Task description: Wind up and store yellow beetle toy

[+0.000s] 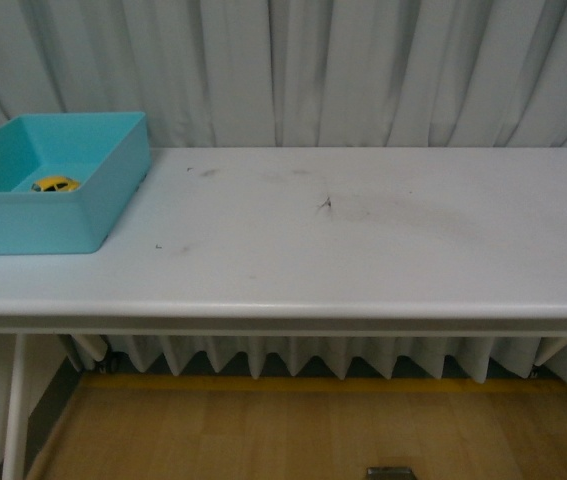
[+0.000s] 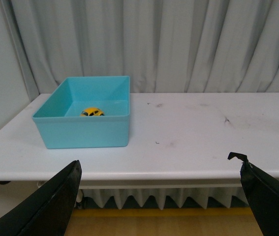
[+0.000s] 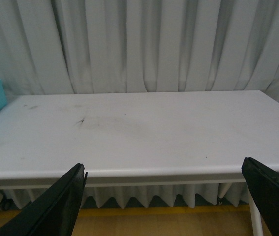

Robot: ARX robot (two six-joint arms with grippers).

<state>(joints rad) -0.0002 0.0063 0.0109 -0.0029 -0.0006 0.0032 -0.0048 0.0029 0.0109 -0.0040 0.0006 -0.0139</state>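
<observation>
- One yellow beetle toy sits inside the blue box at the left end of the white table in the front view; no arms show.
- From the left wrist, the left gripper is spread wide and holds nothing, in front of the table edge. The toy lies in the box.
- From the right wrist, the right gripper is spread wide too, holding nothing.

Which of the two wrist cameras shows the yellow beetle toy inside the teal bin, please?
The left wrist view: the yellow beetle toy sits on the floor of the teal bin. The right wrist view catches only a corner of that bin at its edge, with no toy.
</observation>
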